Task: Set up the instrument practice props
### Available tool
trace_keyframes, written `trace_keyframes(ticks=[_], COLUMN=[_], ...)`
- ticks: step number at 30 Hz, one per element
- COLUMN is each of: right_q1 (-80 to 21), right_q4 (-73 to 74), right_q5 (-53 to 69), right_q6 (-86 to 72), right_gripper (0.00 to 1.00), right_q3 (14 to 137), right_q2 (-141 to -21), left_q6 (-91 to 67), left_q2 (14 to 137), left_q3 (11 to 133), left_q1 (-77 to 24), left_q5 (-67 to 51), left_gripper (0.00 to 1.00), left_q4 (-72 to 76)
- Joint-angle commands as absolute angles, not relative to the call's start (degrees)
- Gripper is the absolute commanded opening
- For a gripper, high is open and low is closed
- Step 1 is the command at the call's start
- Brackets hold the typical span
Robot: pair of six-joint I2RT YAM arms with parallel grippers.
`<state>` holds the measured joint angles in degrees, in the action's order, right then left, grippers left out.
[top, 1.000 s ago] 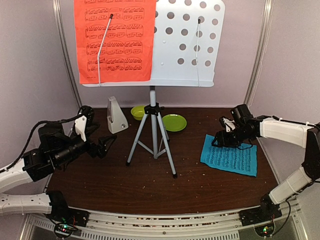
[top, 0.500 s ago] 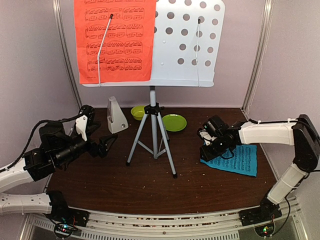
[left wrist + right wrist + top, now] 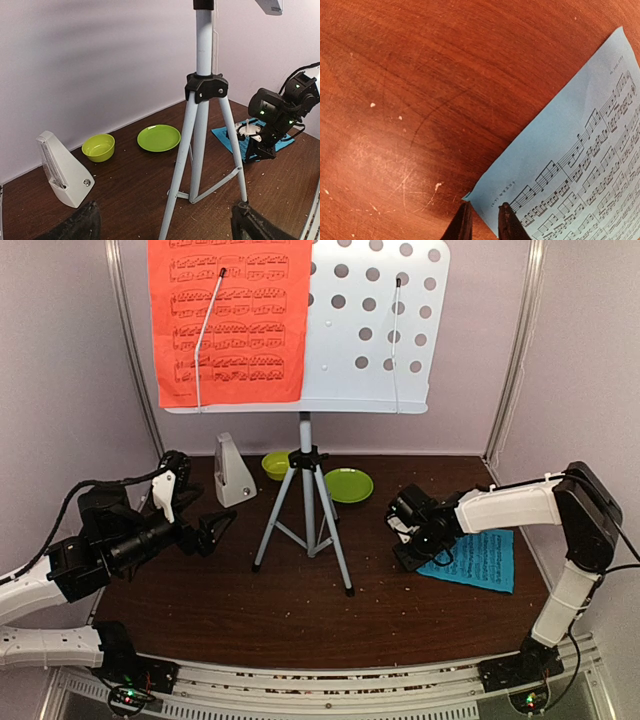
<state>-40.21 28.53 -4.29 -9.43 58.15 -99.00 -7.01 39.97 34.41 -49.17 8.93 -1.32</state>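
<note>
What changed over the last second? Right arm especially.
The right gripper swept left across the blue music sheet to its near-left corner, and its fingers narrowed around that corner; a firm pinch isn't confirmed. The sheet lies flat where it was. The left gripper stayed open and parked. The tripod, red music sheet and metronome are unchanged.

Cannot see the tops of the music-stand desk point(image 3: 380, 330) and red sheet point(image 3: 230, 320), cropped by the overhead view's upper edge, nor the left part of the blue sheet point(image 3: 485, 560), hidden under the right end effector point(image 3: 410, 558). From the right wrist, cannot tell whether the fingertips point(image 3: 506, 222), cut by the bottom edge, pinch its corner. See only dark blurs of the left end effector point(image 3: 165, 226) from its wrist.
</note>
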Motion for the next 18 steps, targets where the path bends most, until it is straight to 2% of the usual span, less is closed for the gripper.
trace_keyframes(ticks=[1,4,16,18], right_q1=[-40.6,-40.7,-40.7,-40.7], right_q4=[28.0,28.2,28.4,28.5], right_q5=[-6.9,-6.5,3.7,1.7], right_q6=[-8.6,-8.2,-7.8,-7.3], right_gripper=[0.11,0.0,0.0,0.0], right_q3=[59.3,58.6,56.6,57.6], right_q2=[-99.3,-97.9,-86.4,-87.1], left_q6=[-7.9,-7.6,-2.2,-1.1], left_q2=[40.0,39.9,37.6,37.1], left_q3=[36.6,36.9,35.8,35.4], left_q1=[-48.9,-48.9,-49.2,-49.3], left_q5=[7.5,6.8,-0.5,-0.8], left_gripper=[0.92,0.92,0.88,0.88], left_q4=[0.8,0.1,-0.5,-0.4])
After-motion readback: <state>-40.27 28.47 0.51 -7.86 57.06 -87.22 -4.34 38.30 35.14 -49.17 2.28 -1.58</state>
